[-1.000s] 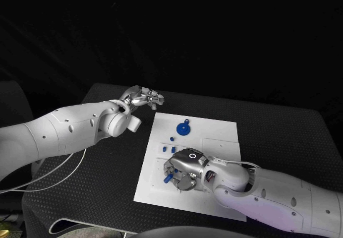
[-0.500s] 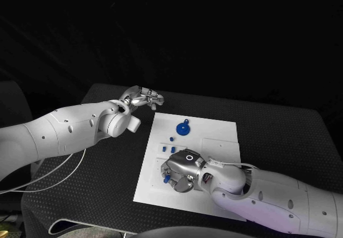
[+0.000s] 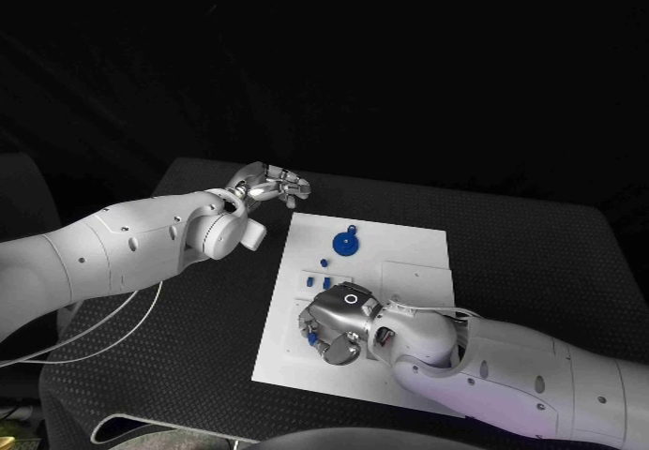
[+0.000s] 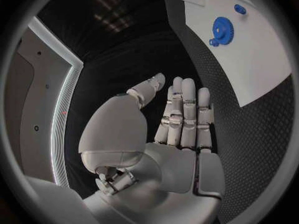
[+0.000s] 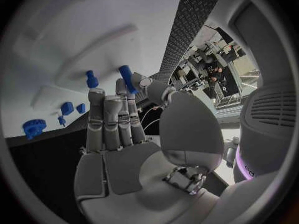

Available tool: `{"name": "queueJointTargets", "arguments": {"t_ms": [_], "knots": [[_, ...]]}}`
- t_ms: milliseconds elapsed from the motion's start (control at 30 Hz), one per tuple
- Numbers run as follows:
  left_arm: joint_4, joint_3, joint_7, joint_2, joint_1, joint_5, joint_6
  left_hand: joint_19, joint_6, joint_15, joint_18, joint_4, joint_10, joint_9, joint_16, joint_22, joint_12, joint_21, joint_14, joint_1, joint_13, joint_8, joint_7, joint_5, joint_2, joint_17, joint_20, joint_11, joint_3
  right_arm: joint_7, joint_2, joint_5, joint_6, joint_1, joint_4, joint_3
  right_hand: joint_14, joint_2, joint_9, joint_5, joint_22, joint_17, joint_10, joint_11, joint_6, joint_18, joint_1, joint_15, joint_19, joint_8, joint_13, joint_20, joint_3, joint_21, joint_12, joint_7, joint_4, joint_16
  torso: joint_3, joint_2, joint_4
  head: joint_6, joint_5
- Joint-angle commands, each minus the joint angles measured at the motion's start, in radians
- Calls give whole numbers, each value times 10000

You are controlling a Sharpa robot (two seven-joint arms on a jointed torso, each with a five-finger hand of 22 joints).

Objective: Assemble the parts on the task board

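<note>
The white task board (image 3: 395,246) lies in the middle of the black table. On its far part rests a blue gear (image 3: 348,244) (image 4: 222,29) (image 5: 32,128), and three small blue parts (image 3: 318,280) (image 5: 73,108) sit below the gear. My right hand (image 3: 339,324) (image 5: 118,119) is low over the board's near left area and pinches a blue peg (image 5: 126,78) (image 3: 312,329) between thumb and a fingertip. A second blue peg (image 5: 91,78) stands on the board just beside it. My left hand (image 3: 272,183) (image 4: 181,119) hovers off the board's far left corner, fingers straight, holding nothing.
The black table mat (image 3: 176,309) spreads around the board on all sides. A white cable (image 3: 128,323) hangs from the left arm over the table's left edge. A raised white rectangle (image 3: 416,279) sits on the board's right part.
My right hand has shifted slightly toward the board's left edge with the peg. The left hand and the gear have stayed in place.
</note>
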Motion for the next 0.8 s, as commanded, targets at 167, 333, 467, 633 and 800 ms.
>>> {"name": "queueJointTargets", "arguments": {"t_ms": [167, 333, 467, 633, 800], "knots": [[30, 8, 31, 1, 18, 24, 147, -58, -81, 48, -191, 50, -75, -5, -67, 5, -40, -60, -23, -46, -2, -31, -14, 15, -18, 12, -556, 12, -7, 7, -14, 46, 552, -109, -61, -109, -20, 45, -57, 6, 119, -15, -70, 52, -55, 469, -9, -13, -43, -78, -36, -4, -36, 0, -74, 49, -130, -43, 8, -1, -8, 2, 11], [25, 7, 19, -14, 18, 24, 147, -60, -84, 49, -192, 53, -78, -6, -69, 5, -41, -60, -25, -50, -2, -32, -13, 13, -22, 13, -555, 13, -9, 85, -65, 235, 415, -107, -74, -109, -149, -341, -208, 1116, 161, -4, -670, 314, -621, 469, -397, 246, -186, -423, -181, 90, -850, -21, -438, 310, -536, -77, 16, 1, -20, 7, 10], [15, 7, 11, -13, 18, 24, 161, -61, -86, 50, -193, 55, -80, -6, -71, 5, -42, -61, -26, -54, -2, -32, -11, 12, -24, 14, -554, 14, -11, 75, -91, 294, 306, -107, -53, -109, -395, -561, -308, 1705, 170, 10, -1305, 558, -1090, 469, -579, 481, -415, -661, -377, 188, -1659, -92, -786, 506, -813, -104, 13, -5, -15, 7, 9], [2, 7, 5, -19, 18, 24, 165, -63, -92, 52, -194, 61, -86, -7, -74, 5, -44, -62, -29, -62, -3, -34, -9, 11, -28, 16, -553, 17, -15, 46, -132, 308, -60, -107, -36, -108, -706, -771, -429, 1821, 181, 43, -1898, 801, -1657, 469, -532, 712, -683, -920, -615, 311, -2350, -149, -1051, 740, -829, -49, 21, 0, -13, 20, -1], [-1, 7, -21, -22, 17, 8, 159, -64, -95, 52, -194, 62, -89, -7, -77, 5, -45, -63, -31, -62, -4, -35, -8, 11, -31, 17, -552, 18, -16, 17, -192, 361, -383, -107, 17, -106, -838, -821, -472, 1825, 174, 34, -2175, 924, -1863, 469, -501, 835, -790, -991, -739, 380, -2629, -177, -1134, 821, -821, -6, 16, 1, -14, 35, -20]]}}
